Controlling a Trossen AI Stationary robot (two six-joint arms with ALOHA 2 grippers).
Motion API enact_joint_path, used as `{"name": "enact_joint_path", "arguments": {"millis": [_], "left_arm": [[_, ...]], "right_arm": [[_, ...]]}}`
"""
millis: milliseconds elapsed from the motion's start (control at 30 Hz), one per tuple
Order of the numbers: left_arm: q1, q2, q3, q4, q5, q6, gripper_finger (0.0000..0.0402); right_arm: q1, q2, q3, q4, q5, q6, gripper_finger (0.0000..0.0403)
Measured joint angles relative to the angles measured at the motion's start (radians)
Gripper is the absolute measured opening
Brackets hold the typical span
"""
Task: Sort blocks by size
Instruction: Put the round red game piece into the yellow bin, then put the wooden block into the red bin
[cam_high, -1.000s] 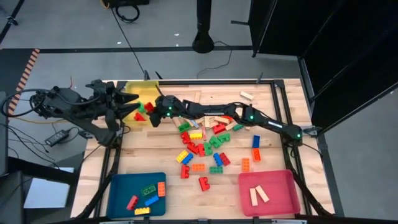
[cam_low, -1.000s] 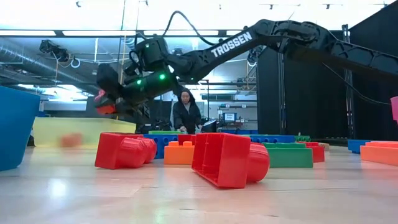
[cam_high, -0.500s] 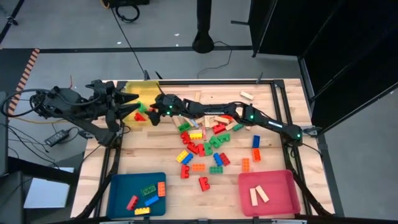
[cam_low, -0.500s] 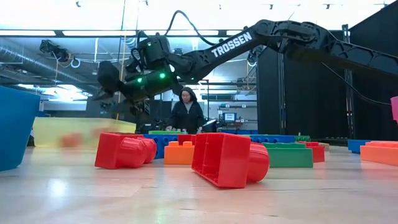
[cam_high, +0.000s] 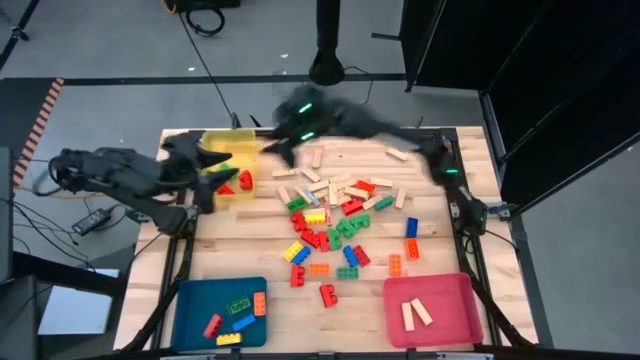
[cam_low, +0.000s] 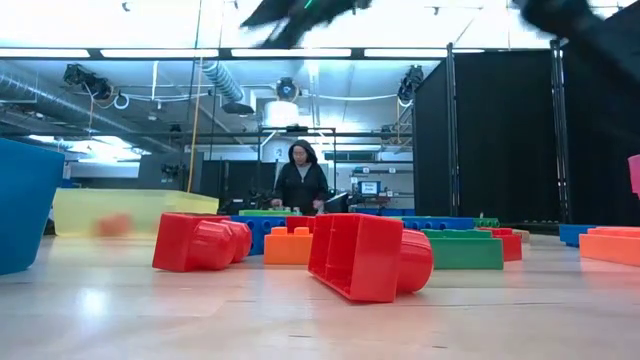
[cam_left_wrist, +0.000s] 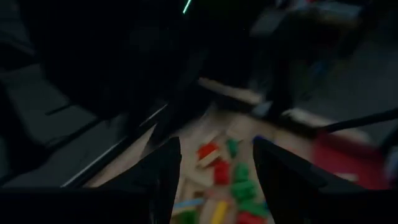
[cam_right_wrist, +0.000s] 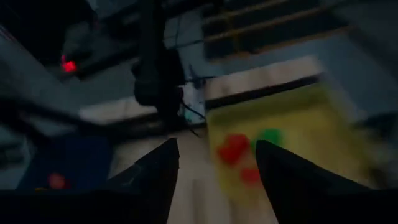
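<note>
Near edge of the surface (cam_high: 250, 262): blue tray (cam_high: 190, 300) at the near-left corner holds a few studded bricks, red, green, blue, yellow and orange. Pink tray (cam_high: 392, 310) at the near-right corner holds two pale wooden bars. Neither tray looks different from a second ago.

Middle: the main scatter of blocks (cam_high: 335, 215), coloured bricks mixed with wooden bars, lies unsorted and much as it did. In the low view a red brick (cam_low: 365, 255) lies tipped on its side nearest the lens.

Far-left corner: yellow tray (cam_high: 228, 150) now holds red pieces and a green one; the right wrist view looks down on them lying loose in the tray.

Change: a second ago the right arm reached low across the far part of the surface with a red piece at its tip beside the yellow tray. Now it has swung up and back, blurred, and the right pincer (cam_high: 283, 148) is above the far edge, fingers apart and empty. Reads as a drop just made: one more brick delivered.

Left pincer (cam_high: 222, 176) sits at the left edge by the yellow tray, fingers apart, nothing held; the arm has shifted only slightly.

Judgement: most of the pile remains, so the task is early to middling; next pick likely comes from the central scatter.
</note>
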Motion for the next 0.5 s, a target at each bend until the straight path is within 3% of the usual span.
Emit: {"name": "enact_joint_path", "arguments": {"millis": [167,400,500], "left_arm": [[0.154,0.100,-0.002,-0.037,0.080,0.050,0.0207],[0.453,0.302,-0.022,0.132,0.436,0.304,0.0207],[0.572,0.410,-0.022,0.193,0.615,0.390,0.0207]], "right_arm": [[-0.006,-0.263,0.003,-0.372,0.181,-0.139,0.0215],[0.068,-0.539,0.006,-0.565,0.428,-0.093,0.0215],[0.118,-0.601,0.002,-0.616,0.514,-0.053,0.0215]]}}
